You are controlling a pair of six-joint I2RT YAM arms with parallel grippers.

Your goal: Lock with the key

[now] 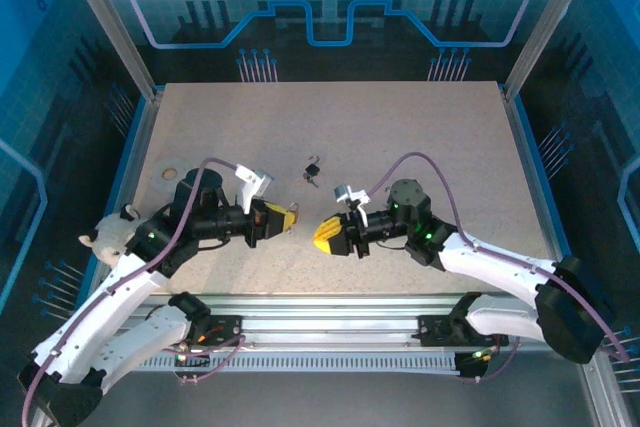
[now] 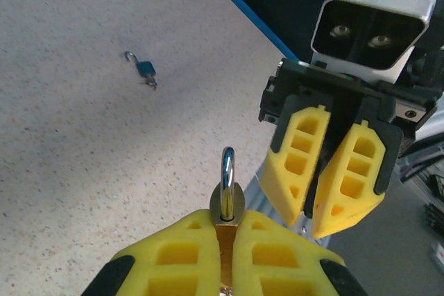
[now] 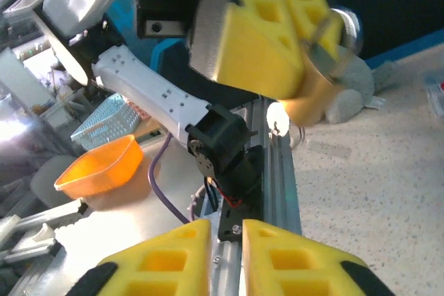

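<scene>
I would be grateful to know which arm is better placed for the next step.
Right. The left gripper is shut on the brass padlock, steadying it; the right gripper faces it, empty and free to act.

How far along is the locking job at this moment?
Done: the brass padlock with a silver shackle is picked up, clamped in the left gripper. In hand: the right gripper faces it, jaws slightly apart, nothing between them. Left: turning the key already in the lock; whether the shackle is latched cannot be told. A small blue padlock lies on the speckled tabletop.
</scene>
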